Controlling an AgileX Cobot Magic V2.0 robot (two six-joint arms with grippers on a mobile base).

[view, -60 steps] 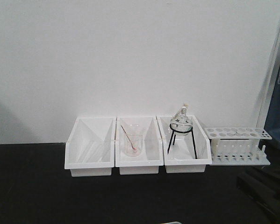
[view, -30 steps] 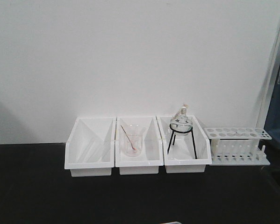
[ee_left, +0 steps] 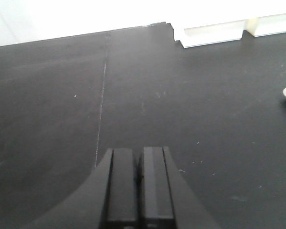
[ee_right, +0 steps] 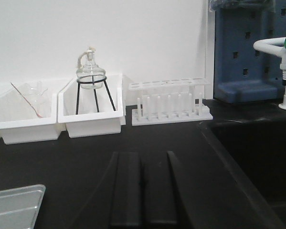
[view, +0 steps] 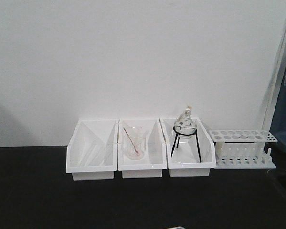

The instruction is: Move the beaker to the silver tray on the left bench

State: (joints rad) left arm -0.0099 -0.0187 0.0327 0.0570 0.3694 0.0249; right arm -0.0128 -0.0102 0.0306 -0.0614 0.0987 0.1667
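- Black counter [view: 47, 191] against a white wall.
- Middle bin [view: 142, 164] on it.
- Another bin [view: 91, 167] touching its left side.
- A third bin [view: 190, 164] touching its right side.
- Rack [view: 244, 149] further right, beside the third bin.
- Tray [ee_right: 14, 206] nearer the front.

Three bins [view: 140, 149] stand side by side before me against the wall; the middle holds a beaker [view: 136, 147], the right a flask [view: 185, 123] on a tripod [view: 185, 144]; a rack [view: 244, 149] stands rightmost.

1 front view — 2 wrist views
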